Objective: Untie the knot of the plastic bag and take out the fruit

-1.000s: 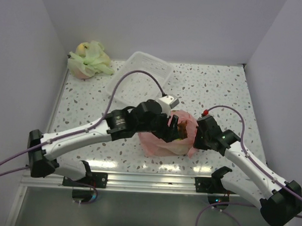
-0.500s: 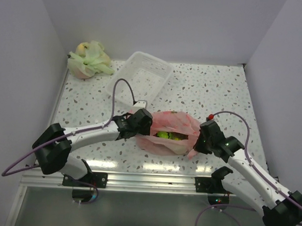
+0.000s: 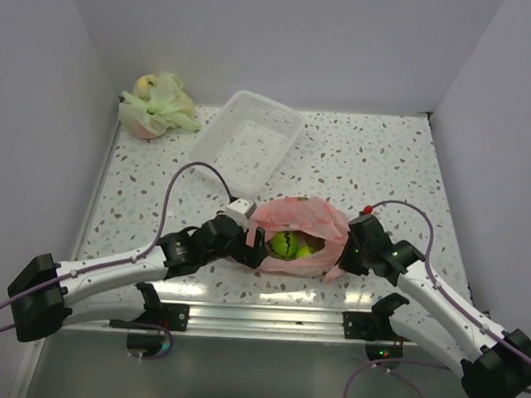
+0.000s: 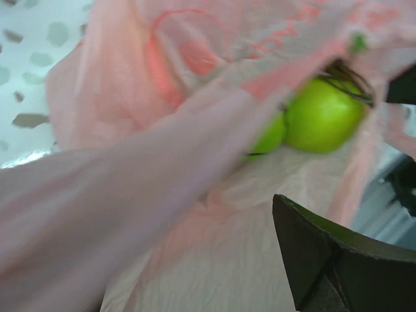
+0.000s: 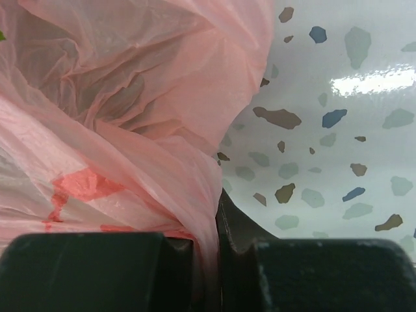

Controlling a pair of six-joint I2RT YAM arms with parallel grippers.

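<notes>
Top external: pink plastic bag (image 3: 305, 215) mouth gaping, green fruit (image 3: 286, 245) inside.

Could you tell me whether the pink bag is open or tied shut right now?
Open: the bag gapes at its mouth, with green fruit visible inside, and the right gripper pinches its edge.

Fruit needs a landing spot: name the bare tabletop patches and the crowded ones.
Free: tabletop between clear tub and right wall; also between green bag and left gripper. Crowded: near middle, pink bag between that and right gripper.
</notes>
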